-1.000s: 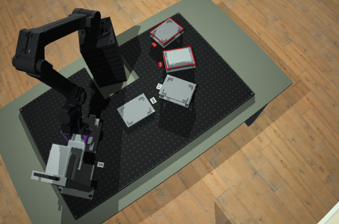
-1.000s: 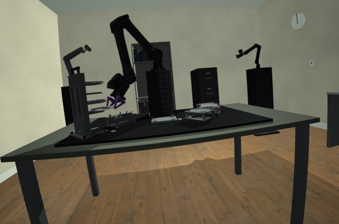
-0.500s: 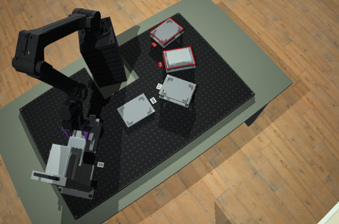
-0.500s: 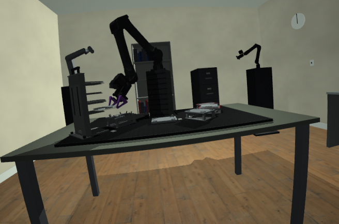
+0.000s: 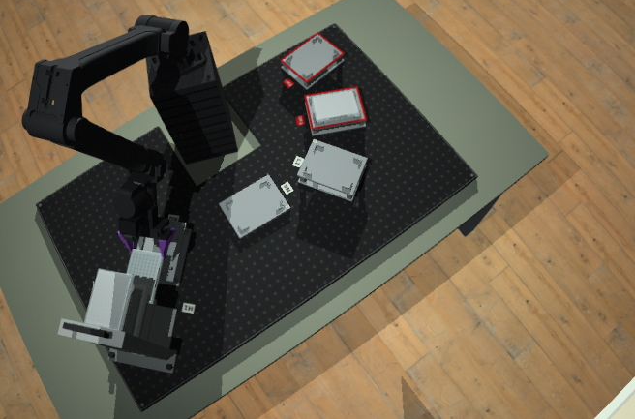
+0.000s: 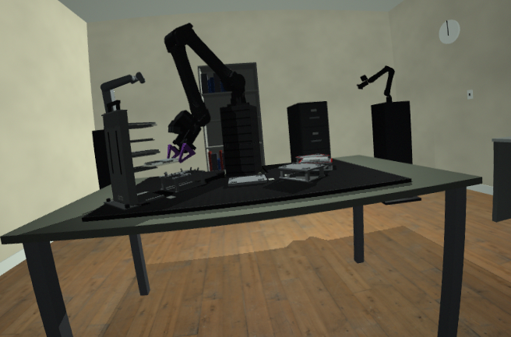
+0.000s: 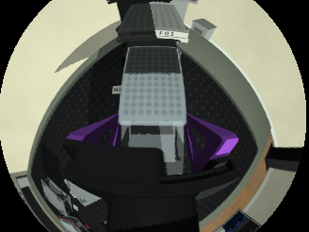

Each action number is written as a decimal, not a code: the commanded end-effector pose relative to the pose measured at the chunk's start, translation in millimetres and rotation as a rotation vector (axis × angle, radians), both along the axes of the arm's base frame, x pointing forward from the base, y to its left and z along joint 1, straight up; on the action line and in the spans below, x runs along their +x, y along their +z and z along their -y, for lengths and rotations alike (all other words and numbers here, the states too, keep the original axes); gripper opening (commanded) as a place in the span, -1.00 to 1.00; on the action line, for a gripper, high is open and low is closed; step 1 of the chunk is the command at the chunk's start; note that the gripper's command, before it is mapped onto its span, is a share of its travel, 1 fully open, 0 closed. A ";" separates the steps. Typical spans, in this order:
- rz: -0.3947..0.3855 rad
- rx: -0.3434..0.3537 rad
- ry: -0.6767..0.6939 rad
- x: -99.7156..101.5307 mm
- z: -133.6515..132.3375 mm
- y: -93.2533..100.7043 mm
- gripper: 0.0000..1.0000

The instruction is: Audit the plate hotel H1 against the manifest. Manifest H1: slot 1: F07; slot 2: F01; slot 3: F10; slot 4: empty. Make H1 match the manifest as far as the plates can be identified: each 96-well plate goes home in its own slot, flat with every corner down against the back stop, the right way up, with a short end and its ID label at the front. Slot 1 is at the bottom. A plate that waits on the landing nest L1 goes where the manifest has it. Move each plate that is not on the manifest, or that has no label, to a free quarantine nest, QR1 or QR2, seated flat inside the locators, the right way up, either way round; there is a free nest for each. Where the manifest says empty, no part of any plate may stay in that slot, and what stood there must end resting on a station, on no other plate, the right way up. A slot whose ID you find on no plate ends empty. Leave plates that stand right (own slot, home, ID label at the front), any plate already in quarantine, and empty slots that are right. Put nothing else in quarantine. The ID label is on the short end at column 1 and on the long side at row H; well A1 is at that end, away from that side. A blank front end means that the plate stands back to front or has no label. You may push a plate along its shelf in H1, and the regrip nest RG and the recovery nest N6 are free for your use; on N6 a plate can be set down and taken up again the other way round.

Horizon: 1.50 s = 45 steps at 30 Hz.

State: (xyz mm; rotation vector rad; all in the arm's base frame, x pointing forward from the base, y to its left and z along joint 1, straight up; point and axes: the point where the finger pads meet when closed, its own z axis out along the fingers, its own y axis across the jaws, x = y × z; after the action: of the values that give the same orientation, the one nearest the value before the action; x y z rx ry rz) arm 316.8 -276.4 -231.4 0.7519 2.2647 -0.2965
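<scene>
Your gripper (image 7: 154, 127) sits low at the hotel's open face, its purple fingers spread wide and clamped on the long sides of a plate (image 7: 153, 96). The top view shows the same: the plate (image 5: 143, 263) lies between the fingers of the gripper (image 5: 144, 245), well side up, with its far end in among the shelves. From the side the plate (image 6: 159, 162) hangs at a low shelf level, just off the gripper (image 6: 180, 153). You cannot read a label on its near end.

The hotel (image 6: 118, 152) stands at the mat's corner. Another plate (image 5: 108, 296) shows on a higher shelf; its front carries a small label (image 7: 166, 35), F01.

Further along the mat you have a flat grey nest (image 5: 255, 205), then a raised nest (image 5: 332, 168) just beside it. Beyond those, a red-edged nest (image 5: 310, 119) holds a white plate (image 5: 336, 105). The furthest red-edged nest (image 5: 312, 56) shows only its grey top.
</scene>
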 end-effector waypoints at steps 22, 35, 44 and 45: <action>0.000 -0.011 0.003 -30.2 -18.5 2.7 0.72; -0.002 -0.008 0.003 -42.7 -28.3 0.2 0.72; -0.002 -0.009 0.003 -49.7 -33.8 -1.5 0.72; -0.004 -0.007 0.002 -51.8 -35.2 -1.7 0.72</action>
State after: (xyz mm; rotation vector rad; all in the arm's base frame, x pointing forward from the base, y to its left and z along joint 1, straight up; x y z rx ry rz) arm 276.0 -246.1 -236.0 0.7515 2.2634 -0.2958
